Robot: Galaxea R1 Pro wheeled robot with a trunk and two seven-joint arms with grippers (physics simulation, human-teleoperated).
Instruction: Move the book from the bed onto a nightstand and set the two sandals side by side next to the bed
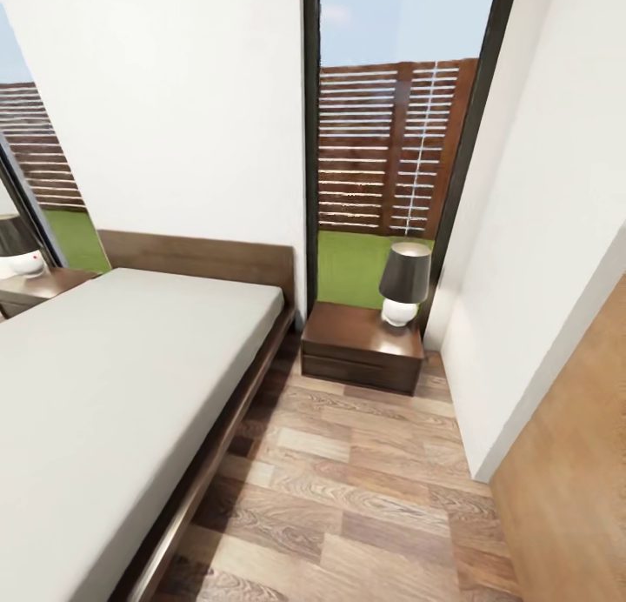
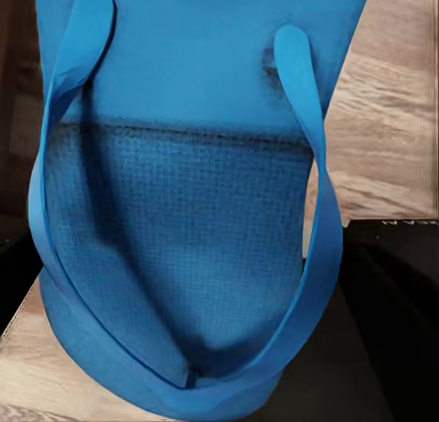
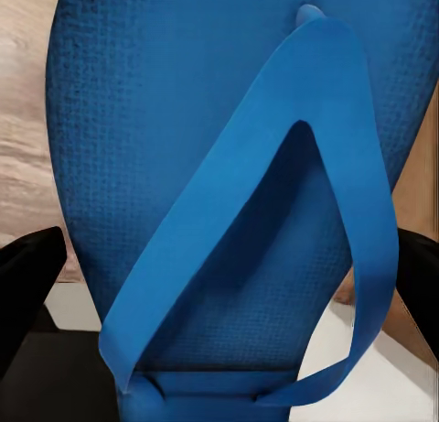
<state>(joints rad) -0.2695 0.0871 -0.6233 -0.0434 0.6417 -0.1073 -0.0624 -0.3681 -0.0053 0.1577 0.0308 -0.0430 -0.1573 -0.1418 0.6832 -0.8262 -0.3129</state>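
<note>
Blue sandals [image 2: 183,239] [image 3: 229,166], textured footbed w/ smooth straps, close up.

Black, rounded fingers [image 3: 27,285] — matte; white lettering on a dark body panel [image 2: 402,234].

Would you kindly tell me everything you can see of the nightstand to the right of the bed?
The nightstand is a low, dark brown, glossy wooden cabinet; one horizontal seam divides its front, suggesting two drawers. It stands upright on the wood-plank floor, before the tall window, beside the bed frame. A lamp with a dark shade and white base sits at its back right corner. No book lies on it.
</note>
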